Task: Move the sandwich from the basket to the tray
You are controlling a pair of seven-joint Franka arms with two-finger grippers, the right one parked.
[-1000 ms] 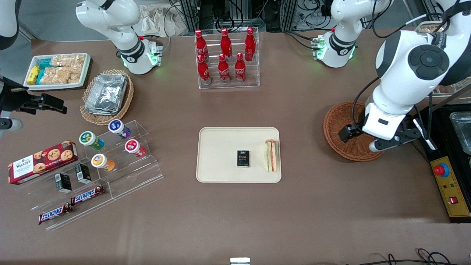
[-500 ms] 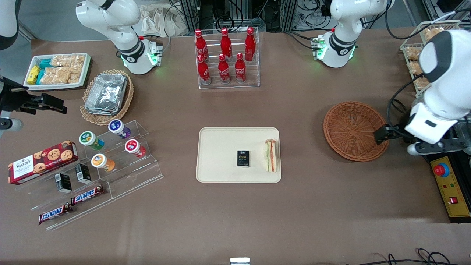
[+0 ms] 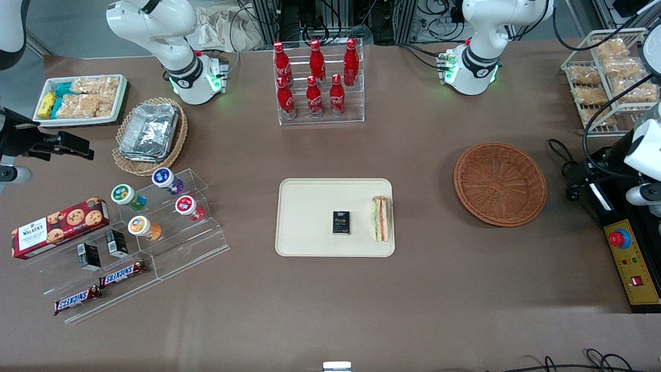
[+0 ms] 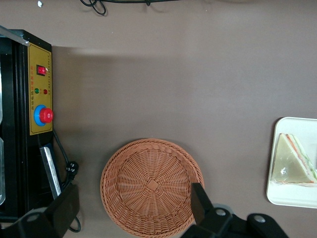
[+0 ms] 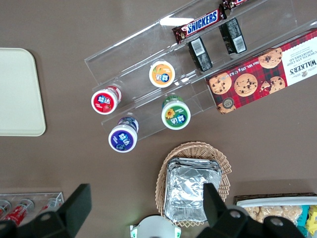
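The wrapped triangular sandwich [image 3: 381, 218] [image 4: 294, 161] lies on the cream tray [image 3: 310, 206] [image 4: 292, 196], at the tray edge nearest the basket. The reddish-brown wicker basket [image 3: 500, 183] [image 4: 152, 186] holds nothing. My gripper [image 3: 588, 170] [image 4: 134, 191] hangs high over the table at the working arm's end, just outside the basket's rim. It is open, its jaws stand wide apart, and nothing is between them.
A small black box [image 3: 341, 222] sits mid-tray. A yellow control box with a red button [image 3: 619, 238] [image 4: 39, 115] and cables lie beside the basket. A wire rack of snack bags [image 3: 609, 72] and a cola bottle rack [image 3: 317, 77] stand farther from the front camera.
The working arm has swung from above the basket out toward its own end of the table, uncovering the whole basket. The sandwich and the tray have not moved.
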